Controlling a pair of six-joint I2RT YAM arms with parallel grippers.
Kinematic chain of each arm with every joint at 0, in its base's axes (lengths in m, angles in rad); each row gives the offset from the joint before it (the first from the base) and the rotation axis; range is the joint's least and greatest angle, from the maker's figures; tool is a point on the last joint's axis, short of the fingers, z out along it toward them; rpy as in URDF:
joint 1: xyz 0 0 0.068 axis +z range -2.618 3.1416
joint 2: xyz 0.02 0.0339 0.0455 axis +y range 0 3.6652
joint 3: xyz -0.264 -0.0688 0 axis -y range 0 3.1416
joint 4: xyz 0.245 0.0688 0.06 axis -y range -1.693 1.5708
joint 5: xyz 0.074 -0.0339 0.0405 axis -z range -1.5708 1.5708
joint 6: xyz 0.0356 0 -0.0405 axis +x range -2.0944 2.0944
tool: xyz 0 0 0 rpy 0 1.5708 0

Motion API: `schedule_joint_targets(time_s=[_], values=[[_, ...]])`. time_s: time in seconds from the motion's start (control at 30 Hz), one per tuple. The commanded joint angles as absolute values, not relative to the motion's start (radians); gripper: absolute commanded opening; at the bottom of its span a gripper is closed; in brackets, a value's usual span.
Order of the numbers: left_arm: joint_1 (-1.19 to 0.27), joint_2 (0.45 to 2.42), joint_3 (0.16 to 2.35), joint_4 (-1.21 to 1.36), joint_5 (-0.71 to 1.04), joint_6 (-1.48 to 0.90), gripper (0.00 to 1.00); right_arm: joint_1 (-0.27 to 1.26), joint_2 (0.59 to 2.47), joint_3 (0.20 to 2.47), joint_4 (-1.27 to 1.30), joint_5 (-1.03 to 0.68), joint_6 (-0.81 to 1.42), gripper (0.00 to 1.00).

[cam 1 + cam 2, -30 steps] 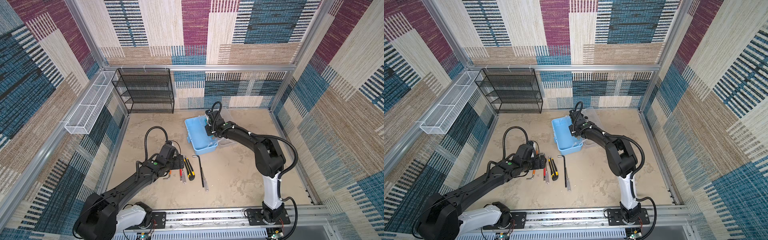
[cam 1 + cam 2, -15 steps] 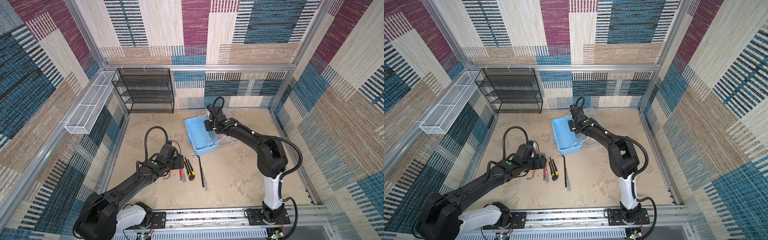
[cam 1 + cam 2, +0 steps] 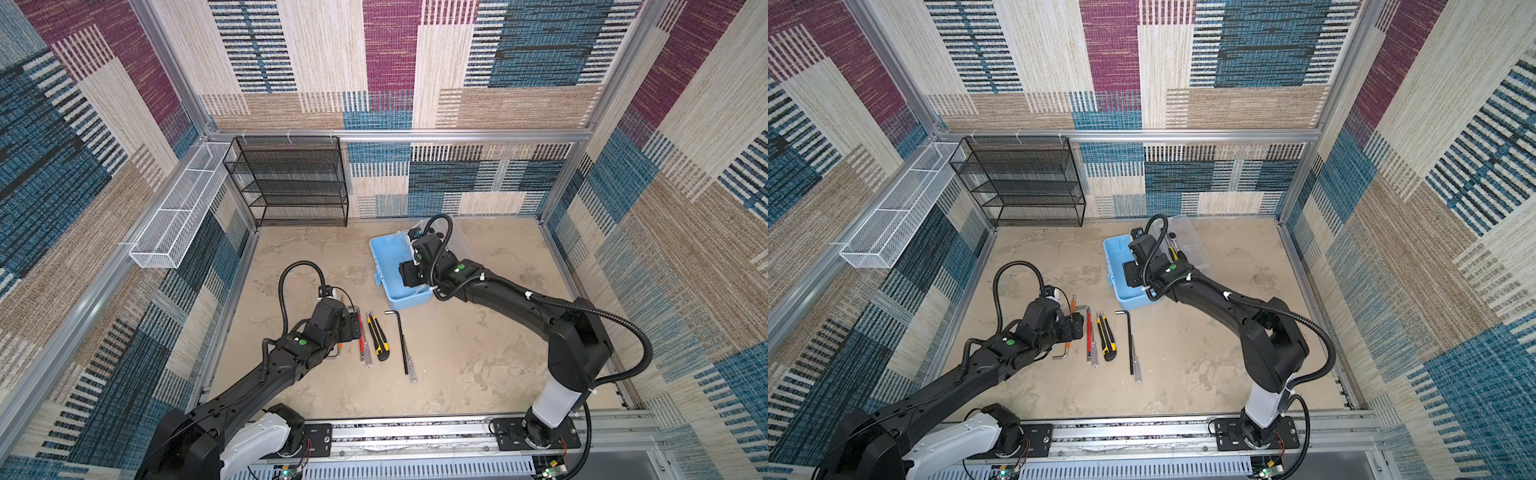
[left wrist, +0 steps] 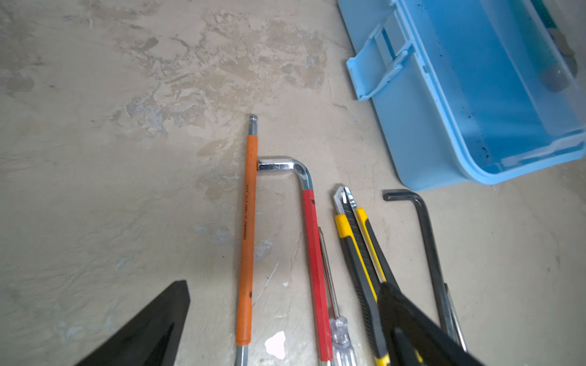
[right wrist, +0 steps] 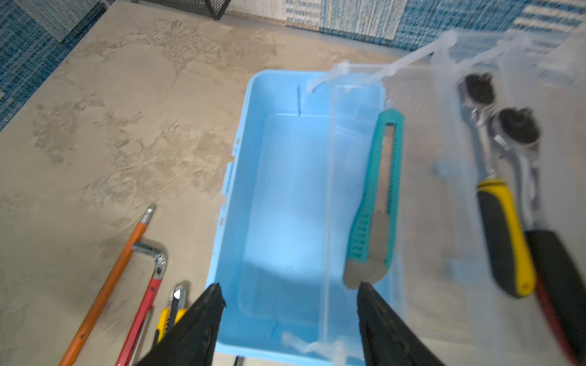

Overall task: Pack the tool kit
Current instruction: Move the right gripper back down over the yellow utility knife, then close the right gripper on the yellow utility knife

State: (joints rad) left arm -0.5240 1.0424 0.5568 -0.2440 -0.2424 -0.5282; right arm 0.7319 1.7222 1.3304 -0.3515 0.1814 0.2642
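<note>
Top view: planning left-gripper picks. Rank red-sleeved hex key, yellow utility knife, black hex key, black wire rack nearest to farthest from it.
1. Red-sleeved hex key, beside the left gripper.
2. Yellow utility knife, just right.
3. Black hex key, farther right.
4. Black wire rack, back wall.

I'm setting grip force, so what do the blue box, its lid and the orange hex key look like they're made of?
Blue box: likely moulded plastic, smooth, even colour, soft sheen.
Lid: clear plastic, see-through and slightly hazy.
Orange hex key: probably steel, judging by its bare silvery tip, inside a matte orange sleeve, plastic or rubber; can't tell which.
</note>
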Motion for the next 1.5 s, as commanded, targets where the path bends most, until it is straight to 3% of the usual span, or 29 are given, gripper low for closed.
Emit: schedule_joint_targets(time_s=[0.0, 0.37, 0.97, 1.47], values=[[-0.524, 1.036, 0.553, -0.224, -0.322, -0.546, 0.96, 0.821, 1.708, 1.268, -0.284, 0.216, 0.392, 0.69], [-0.523, 1.042, 0.56, -0.256, -0.351, -0.562, 0.98, 1.035, 1.848, 1.22, -0.313, 0.196, 0.53, 0.68], [-0.524, 1.031, 0.551, -0.255, -0.311, -0.513, 0.99, 1.061, 2.012, 1.297, -0.397, 0.193, 0.517, 0.63], [-0.524, 1.023, 0.537, -0.235, -0.293, -0.491, 0.99, 1.031, 1.984, 1.218, -0.37, 0.172, 0.514, 0.32]])
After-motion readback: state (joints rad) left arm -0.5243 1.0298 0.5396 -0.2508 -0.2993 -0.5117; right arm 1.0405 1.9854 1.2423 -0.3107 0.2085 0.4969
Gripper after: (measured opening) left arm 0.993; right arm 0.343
